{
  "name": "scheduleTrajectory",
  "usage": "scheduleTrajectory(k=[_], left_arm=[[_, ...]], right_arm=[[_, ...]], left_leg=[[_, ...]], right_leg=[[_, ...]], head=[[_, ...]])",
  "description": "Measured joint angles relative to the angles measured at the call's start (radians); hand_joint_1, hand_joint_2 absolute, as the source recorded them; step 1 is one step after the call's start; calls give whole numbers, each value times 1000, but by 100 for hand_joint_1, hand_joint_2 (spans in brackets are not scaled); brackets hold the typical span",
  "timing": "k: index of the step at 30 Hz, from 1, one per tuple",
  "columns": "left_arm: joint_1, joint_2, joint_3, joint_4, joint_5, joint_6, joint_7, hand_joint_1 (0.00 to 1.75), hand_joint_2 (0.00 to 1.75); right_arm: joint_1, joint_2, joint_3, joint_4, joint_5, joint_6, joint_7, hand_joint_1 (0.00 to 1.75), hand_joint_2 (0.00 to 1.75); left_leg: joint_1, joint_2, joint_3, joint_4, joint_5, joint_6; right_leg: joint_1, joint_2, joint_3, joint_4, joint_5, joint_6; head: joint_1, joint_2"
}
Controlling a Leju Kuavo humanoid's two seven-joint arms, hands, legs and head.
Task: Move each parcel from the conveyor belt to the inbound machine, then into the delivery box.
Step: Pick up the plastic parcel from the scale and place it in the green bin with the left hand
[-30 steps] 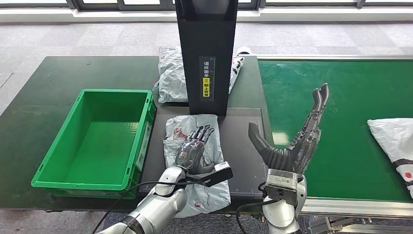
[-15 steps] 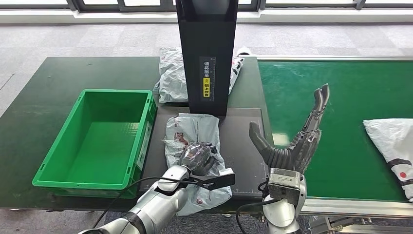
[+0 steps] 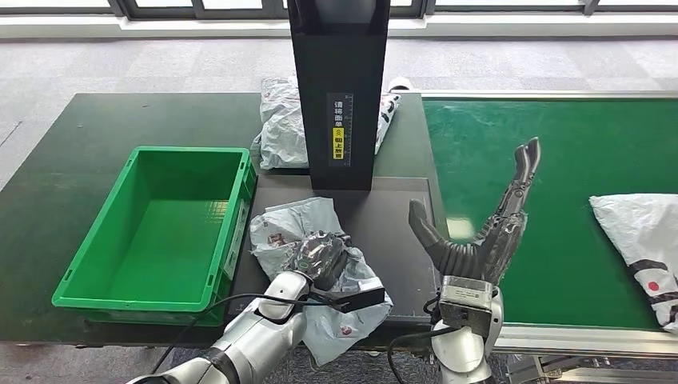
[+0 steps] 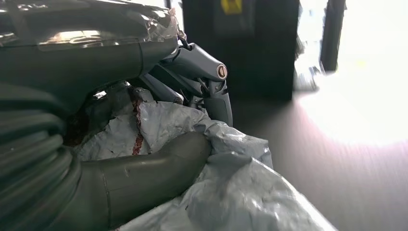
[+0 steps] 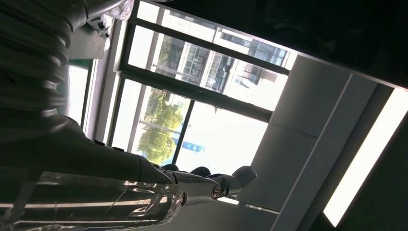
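Observation:
A crumpled grey parcel (image 3: pixel 288 228) lies on the dark scanning plate (image 3: pixel 392 232) of the inbound machine (image 3: pixel 340 88). My left hand (image 3: pixel 321 258) grips it, with the bag bunched up around the fingers; the left wrist view shows the thumb (image 4: pixel 154 168) and fingers (image 4: pixel 202 67) closed into the parcel (image 4: pixel 231 192). My right hand (image 3: pixel 488 228) is raised upright at the belt's near edge, fingers spread, holding nothing. Another white parcel (image 3: pixel 640 232) lies on the green conveyor belt (image 3: pixel 560 160) at the far right. The green delivery box (image 3: pixel 160 232) stands to the left of the plate with nothing in it.
A further grey parcel (image 3: pixel 280 120) lies behind the machine's black column on the dark green table (image 3: pixel 120 120). The right wrist view looks up at windows and ceiling. The near table edge runs just under my left arm.
My left hand's fingers have curled from flat into a grip, bunching the grey parcel and turning it a little. The white parcel on the belt has drifted leftward. My right hand stays still.

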Motion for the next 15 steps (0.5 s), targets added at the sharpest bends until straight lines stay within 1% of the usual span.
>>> scheduleTrajectory(k=[1, 2, 4, 7, 9, 11, 15], left_arm=[[10, 0, 4, -30, -25, 74, 1, 175, 175], [24, 0, 12, -76, -51, 127, -3, 175, 175], [59, 0, 34, -207, -102, 178, -16, 175, 175], [118, 0, 63, -459, -134, 189, -42, 175, 175], [138, 1, 76, -607, -135, 193, -56, 175, 175], [148, 3, 87, -713, -135, 194, -62, 175, 175], [164, 8, 100, -868, -137, 194, -75, 175, 175]], right_arm=[[2, 0, 0, -2, 4, 0, 0, 0, 175], [6, -1, 0, -5, 7, 0, 0, 0, 175], [13, -2, 0, -9, 13, 0, 0, 0, 175], [15, -2, 0, -10, 19, 0, 0, 0, 175], [15, -2, 0, -10, 22, 0, 0, 0, 175], [15, -2, 0, -10, 24, 0, 0, 0, 175], [15, -2, 0, -10, 26, 0, 0, 0, 175]], left_leg=[[0, 0, 0, 0, 0, 0], [0, 0, -1, 0, 0, 0], [0, 0, -1, 0, 0, 0], [0, 1, -2, 0, 0, 0], [0, 1, -3, 0, 0, 0], [0, 0, -3, 0, 0, 0], [0, 0, -3, 0, 0, 0]], right_leg=[[0, 0, 0, 0, 0, 0], [0, 0, 0, 0, 0, 0], [0, 0, 0, 0, 0, 0], [0, 2, -2, 0, 0, 0], [0, 2, -3, 0, 0, 0], [0, 1, -3, 0, 0, 0], [0, 1, -3, 0, 0, 0]], head=[[0, 0], [0, 0], [0, 0], [0, 0], [0, 0], [0, 0], [0, 0]])
